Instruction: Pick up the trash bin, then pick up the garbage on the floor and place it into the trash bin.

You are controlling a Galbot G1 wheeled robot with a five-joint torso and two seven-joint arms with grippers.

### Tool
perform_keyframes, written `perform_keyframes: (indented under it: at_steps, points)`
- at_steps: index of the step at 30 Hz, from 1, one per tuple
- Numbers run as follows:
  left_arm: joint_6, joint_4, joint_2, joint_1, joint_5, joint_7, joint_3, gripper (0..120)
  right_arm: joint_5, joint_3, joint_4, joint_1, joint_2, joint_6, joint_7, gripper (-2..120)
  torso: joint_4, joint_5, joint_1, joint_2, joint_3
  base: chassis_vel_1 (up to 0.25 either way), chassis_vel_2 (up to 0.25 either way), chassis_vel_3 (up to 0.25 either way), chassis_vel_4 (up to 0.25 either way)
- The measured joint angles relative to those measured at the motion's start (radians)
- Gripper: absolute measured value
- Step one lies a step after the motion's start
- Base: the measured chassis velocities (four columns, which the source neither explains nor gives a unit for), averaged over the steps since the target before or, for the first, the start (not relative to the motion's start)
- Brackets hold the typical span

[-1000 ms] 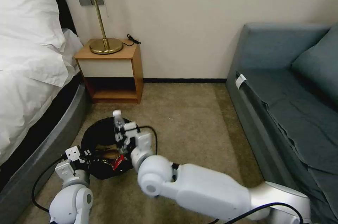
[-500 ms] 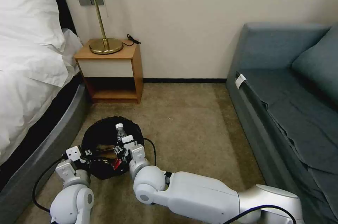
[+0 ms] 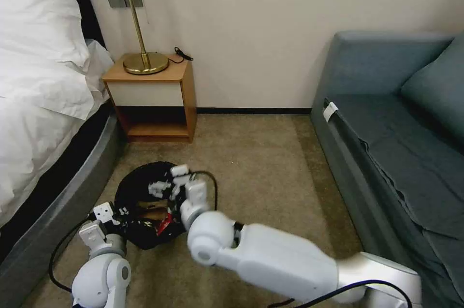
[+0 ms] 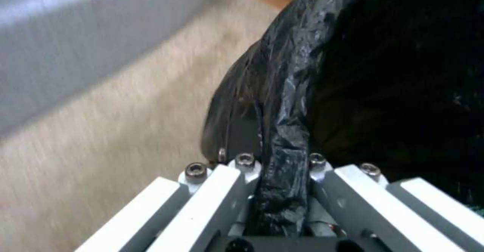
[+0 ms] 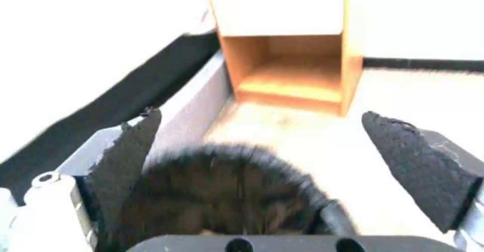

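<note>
The trash bin [image 3: 140, 192], lined with a crinkled black bag, sits on the carpet beside the bed. My left gripper [image 3: 117, 212] is shut on its left rim; the left wrist view shows the bag's edge [image 4: 282, 138] pinched between the left gripper [image 4: 280, 163] fingers. My right gripper [image 3: 165, 184] hovers over the bin's far side, open. In the right wrist view the right gripper [image 5: 259, 131] has its dark pads [image 5: 413, 161] wide apart with nothing between them, above the bin [image 5: 222, 191]. Garbage lies inside the bin: a red packet [image 3: 165, 223] and a tan piece [image 3: 151, 212].
A wooden nightstand [image 3: 154, 100] with a brass lamp [image 3: 142, 59] stands against the wall behind the bin. The bed [image 3: 43, 119] runs along the left and a grey-blue sofa [image 3: 396, 139] along the right. Open carpet [image 3: 261, 172] lies between them.
My right gripper lowered the clear bottle into the bin, opened and rose a little. The bottle has left its fingers and is out of sight. The left gripper still holds the rim.
</note>
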Motion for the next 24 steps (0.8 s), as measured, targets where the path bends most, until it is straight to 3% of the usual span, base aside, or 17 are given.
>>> perform_keyframes:
  at_steps: [1, 4, 5, 7, 8, 11, 24]
  points:
    - [0.000, 0.000, 0.000, 0.000, 0.000, 0.000, 0.000, 3, 0.000, 0.000, 0.000, 0.000, 0.000, 0.000, 0.000, 100, 0.0000, 0.0000, 0.000, 0.000, 0.000, 0.000, 0.000, 0.000, 0.000]
    - [0.054, -0.002, 0.003, -0.007, -0.126, -0.079, 0.003, 3, 0.000, 0.033, 0.041, -0.004, -0.038, -0.003, -0.001, 100, -0.0001, -0.0001, 0.000, 0.000, 0.000, 0.000, 0.000, 0.000, 0.000]
    - [0.054, -0.002, 0.003, -0.007, -0.126, -0.079, 0.003, 3, 0.000, 0.033, 0.041, -0.004, -0.038, -0.003, -0.001, 100, -0.0001, -0.0001, 0.000, 0.000, 0.000, 0.000, 0.000, 0.000, 0.000]
    - [0.088, 0.000, 0.008, -0.013, -0.214, -0.138, -0.001, 3, -0.005, 0.053, 0.051, -0.019, -0.053, -0.004, -0.002, 100, -0.0001, 0.0000, 0.000, 0.000, 0.000, 0.000, 0.000, 0.000, 0.000]
    - [0.088, 0.000, 0.008, -0.013, -0.214, -0.138, -0.001, 3, -0.005, 0.053, 0.051, -0.019, -0.053, -0.004, -0.002, 100, -0.0001, 0.0000, 0.000, 0.000, 0.000, 0.000, 0.000, 0.000, 0.000]
    - [0.123, 0.016, 0.016, -0.024, -0.322, -0.201, -0.008, 3, -0.015, 0.069, 0.052, -0.038, -0.058, -0.003, -0.007, 100, -0.0001, -0.0001, 0.000, 0.000, 0.000, 0.000, 0.000, 0.000, 0.000]
    - [0.130, 0.057, 0.020, -0.039, -0.348, -0.230, -0.015, 3, -0.030, 0.073, 0.045, -0.067, -0.068, 0.002, -0.013, 100, 0.0000, -0.0001, 0.000, 0.000, 0.000, 0.000, 0.000, 0.000, 0.000]
